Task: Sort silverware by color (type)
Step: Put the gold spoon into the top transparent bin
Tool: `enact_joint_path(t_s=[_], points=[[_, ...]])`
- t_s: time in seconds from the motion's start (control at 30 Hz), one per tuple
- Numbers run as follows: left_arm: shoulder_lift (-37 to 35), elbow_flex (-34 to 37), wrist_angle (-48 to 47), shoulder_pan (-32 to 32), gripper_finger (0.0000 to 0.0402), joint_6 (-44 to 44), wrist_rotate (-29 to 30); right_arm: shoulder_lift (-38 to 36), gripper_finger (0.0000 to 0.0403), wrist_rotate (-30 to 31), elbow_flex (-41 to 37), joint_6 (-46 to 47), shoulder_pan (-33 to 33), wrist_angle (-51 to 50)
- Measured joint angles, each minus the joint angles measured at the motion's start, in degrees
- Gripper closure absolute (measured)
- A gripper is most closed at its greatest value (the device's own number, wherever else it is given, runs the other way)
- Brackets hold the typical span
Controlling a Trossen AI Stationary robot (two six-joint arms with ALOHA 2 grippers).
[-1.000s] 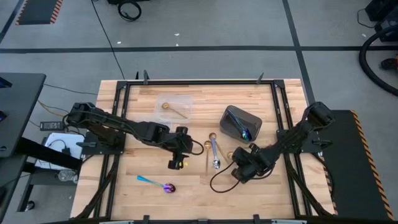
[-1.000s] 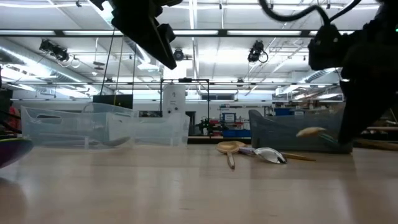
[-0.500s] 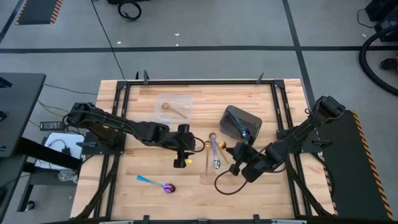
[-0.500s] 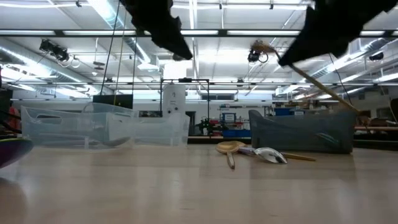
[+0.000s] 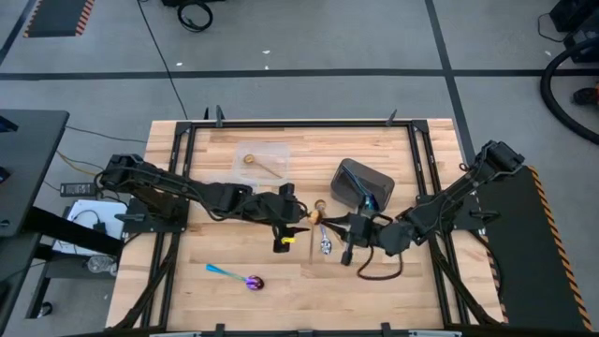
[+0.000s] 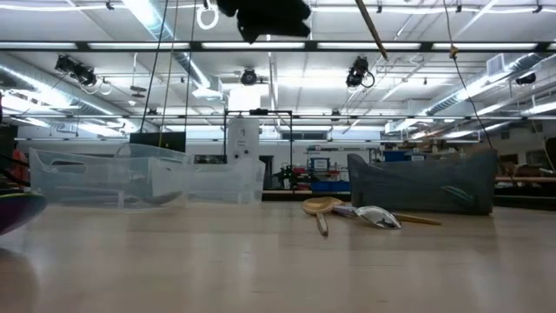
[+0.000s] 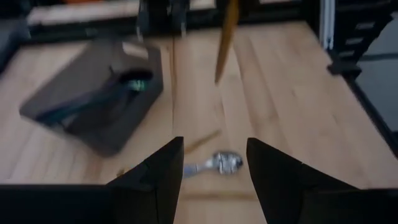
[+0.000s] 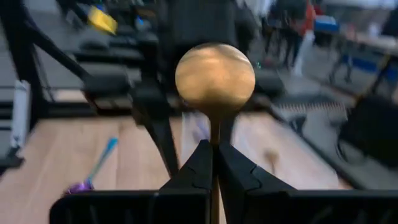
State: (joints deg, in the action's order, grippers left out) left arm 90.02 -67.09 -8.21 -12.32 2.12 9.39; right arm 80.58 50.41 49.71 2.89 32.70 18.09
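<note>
One round-bowled gold spoon [image 8: 214, 78], smooth metal, slim handle.

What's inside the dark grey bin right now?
The dark grey bin holds at least one teal-handled spoon, seen through its open top. Its walls hide the rest of the inside, so a count isn't possible.

Pale wood, shiny metal, clear and dark plastic

The table [image 5: 234, 271] is light planked wood with a smooth matt face. The gold spoon [image 8: 214, 78] looks like brushed metal with a soft sheen; the silver spoon [image 7: 217, 164] is mirror-bright. The container [image 5: 263, 158] is clear glossy plastic, the bin [image 5: 351, 178] dull dark grey. Each tool [image 7: 208, 177] has matt black fingers.
</note>
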Motion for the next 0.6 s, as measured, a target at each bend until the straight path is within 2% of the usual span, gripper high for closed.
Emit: enact_joint_path(t_s=[0.2,0.37,0.6], points=[[0.0,0.0,6.7,0.0,0.0219,-4.1,0.0,0.0,0.0387,-5.1,0.0,-11.7,-1.5,11.7],[0.0,0.0,11.9,0.0,0.0219,-5.8,0.0,0.0,0.0387,-12.3,0.0,-14.3,-4.5,16.0],[0.0,0.0,16.0,0.2,0.022,-6.3,0.0,0.0,0.0387,-17.6,0.0,-19.0,-7.0,21.7]])
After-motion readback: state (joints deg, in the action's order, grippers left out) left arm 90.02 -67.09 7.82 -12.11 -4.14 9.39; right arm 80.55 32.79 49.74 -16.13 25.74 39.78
